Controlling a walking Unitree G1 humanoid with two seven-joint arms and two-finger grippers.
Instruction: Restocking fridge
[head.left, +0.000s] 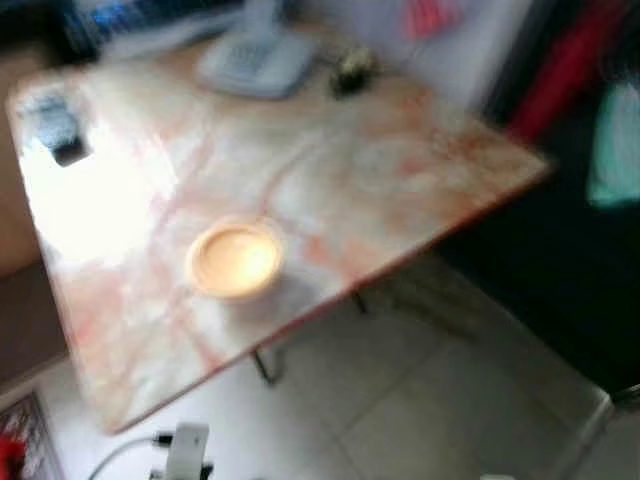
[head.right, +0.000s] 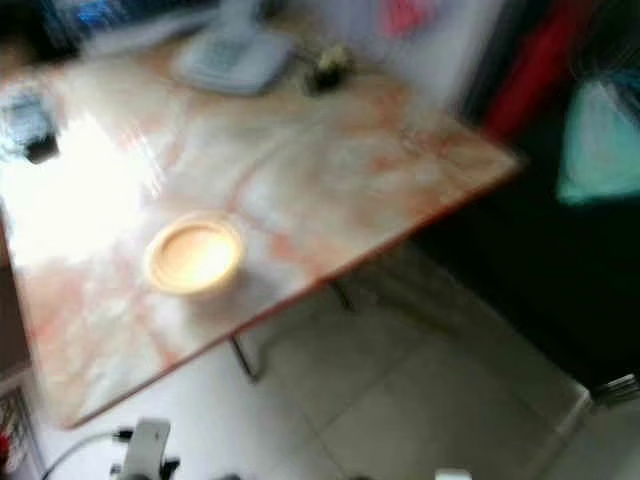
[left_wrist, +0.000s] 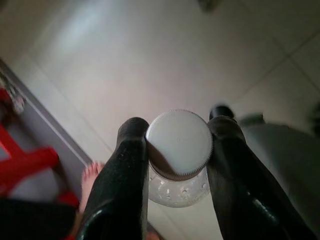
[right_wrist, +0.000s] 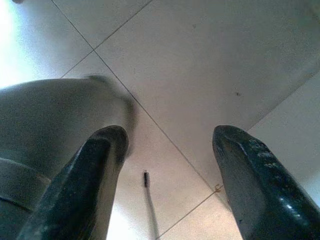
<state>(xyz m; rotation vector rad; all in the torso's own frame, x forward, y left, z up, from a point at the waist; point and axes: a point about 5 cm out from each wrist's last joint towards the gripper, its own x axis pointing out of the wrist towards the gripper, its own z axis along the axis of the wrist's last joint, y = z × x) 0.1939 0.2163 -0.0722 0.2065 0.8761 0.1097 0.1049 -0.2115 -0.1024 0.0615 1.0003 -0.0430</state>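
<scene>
While head views show table (head.left: 330, 180), left gripper (left_wrist: 177, 150) clamps bottle (left_wrist: 179, 145).

Table (head.left: 400, 170) marbled white-orange; bowl (head.left: 234, 260) pale yellow; bottle cap (left_wrist: 179, 141) white; floor tiles (right_wrist: 210, 60) off-white.

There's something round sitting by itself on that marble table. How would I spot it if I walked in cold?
Find the big marble-patterned table with pink-orange veins, standing on the pale tiled floor. Near its front edge, apart from the blurry clutter at the far side, sits a small round bowl. It is the only warm yellow-cream thing on the tabletop, shallow, with a thick rim.
</scene>
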